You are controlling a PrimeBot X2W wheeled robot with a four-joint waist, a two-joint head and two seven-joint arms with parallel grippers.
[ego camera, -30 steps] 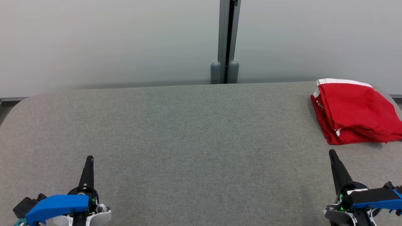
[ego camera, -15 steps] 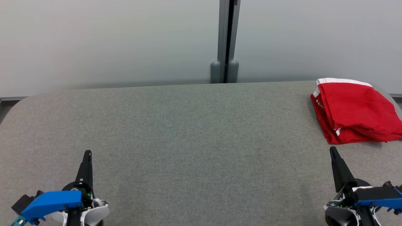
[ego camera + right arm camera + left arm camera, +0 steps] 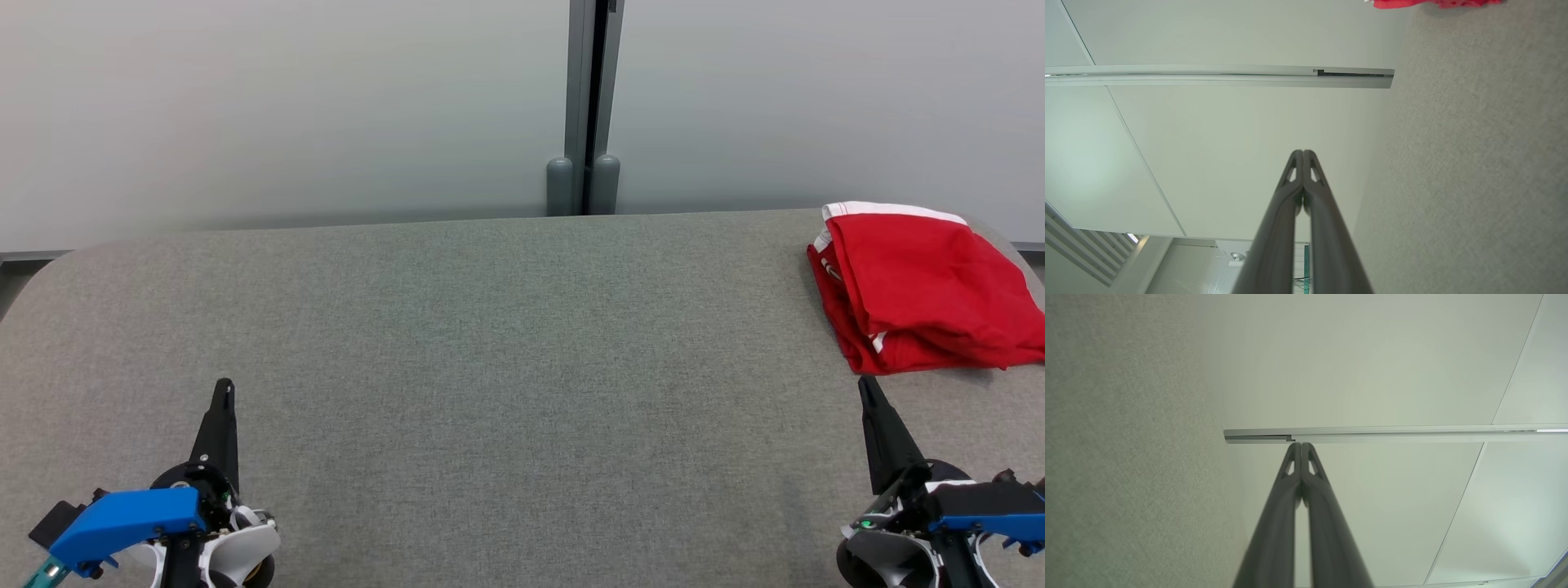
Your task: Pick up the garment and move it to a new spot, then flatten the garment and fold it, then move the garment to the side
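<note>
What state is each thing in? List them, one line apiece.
red garment: folded into a bundle, lying at the far right of the table, untouched.
left gripper: shut, empty, at the near left.
right gripper: shut, empty, just short of the garment.

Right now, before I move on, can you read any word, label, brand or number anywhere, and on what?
No text can be read.
The red garment has white trim and small white marks near its left edge, too small to tell as letters.
The grey table and the wall panels carry no writing.
</note>
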